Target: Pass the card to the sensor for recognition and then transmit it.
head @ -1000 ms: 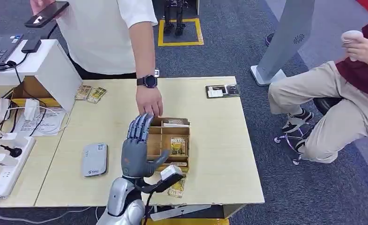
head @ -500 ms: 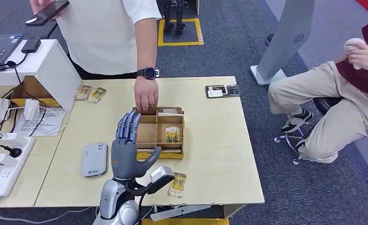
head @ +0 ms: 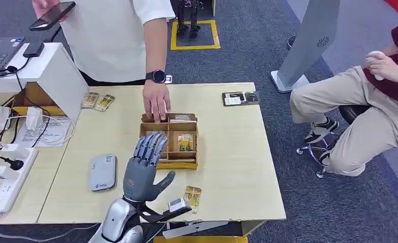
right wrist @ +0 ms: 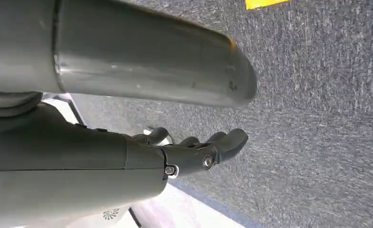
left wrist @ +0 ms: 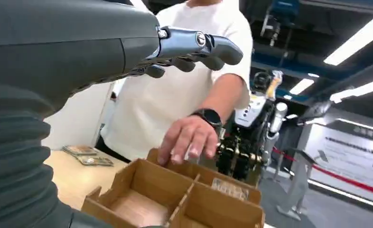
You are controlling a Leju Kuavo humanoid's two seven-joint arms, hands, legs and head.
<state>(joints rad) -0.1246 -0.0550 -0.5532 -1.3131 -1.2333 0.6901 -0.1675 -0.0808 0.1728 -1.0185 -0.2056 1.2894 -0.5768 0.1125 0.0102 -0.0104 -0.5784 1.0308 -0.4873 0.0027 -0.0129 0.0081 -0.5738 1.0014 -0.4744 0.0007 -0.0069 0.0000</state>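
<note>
A yellow-and-black card (head: 192, 196) lies flat on the table near the front edge. The grey card sensor (head: 103, 172) rests to its left. My left hand (head: 142, 169) is raised between them with its fingers spread and nothing in it; in the left wrist view its fingers (left wrist: 194, 45) reach out above the cardboard box (left wrist: 175, 199). That partitioned box (head: 169, 140) holds another card (head: 186, 142), and a person's hand (head: 155, 106) rests on its far rim. My right hand (right wrist: 189, 149) hangs over the carpet, holding nothing.
Two more cards (head: 98, 100) lie at the far left of the table (head: 232, 152), by a white box (head: 55, 71). A power strip (head: 7, 182) and cables sit on the left. A black tray (head: 241, 97) lies at the back right. A seated person (head: 359, 111) is on the right.
The person's hand has drawn the cardboard box away from me and to the left. My left hand has stayed about where it was.
</note>
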